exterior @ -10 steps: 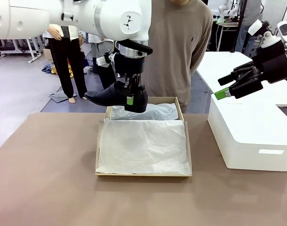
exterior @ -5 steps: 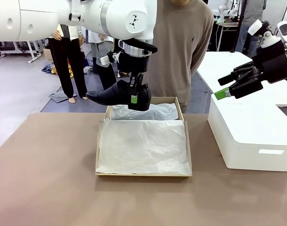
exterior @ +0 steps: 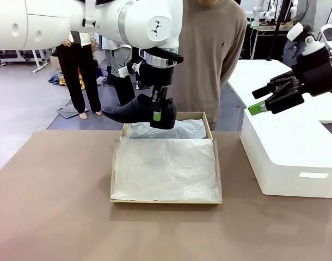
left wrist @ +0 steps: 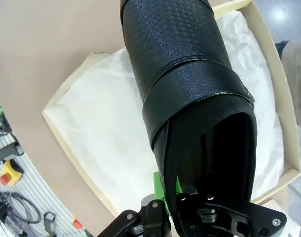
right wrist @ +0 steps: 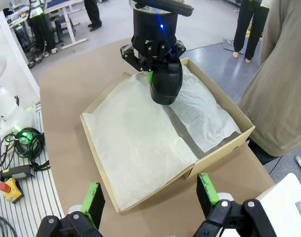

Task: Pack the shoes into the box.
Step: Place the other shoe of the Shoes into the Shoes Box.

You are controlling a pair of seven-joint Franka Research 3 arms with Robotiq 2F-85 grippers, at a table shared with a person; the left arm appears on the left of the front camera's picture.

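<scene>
- Left arm (exterior: 100,22) has carried the shoe (exterior: 134,111) slightly rightward
- Desk (exterior: 57,206) carries the open, tissue-lined box (exterior: 166,202)
- Shoe hangs over the box's far end; lowered so, its overhanging toe may catch the wall
- Left pincer (exterior: 157,114) clamped on the heel; right pincer (exterior: 257,101) apart

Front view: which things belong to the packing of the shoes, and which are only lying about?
For the job:
- black dress shoe, gripped in the left claw
- tan cardboard shoebox
- white tissue paper lining it

Not part of it:
- white rounded block
- right claw, open and holding nothing
</scene>
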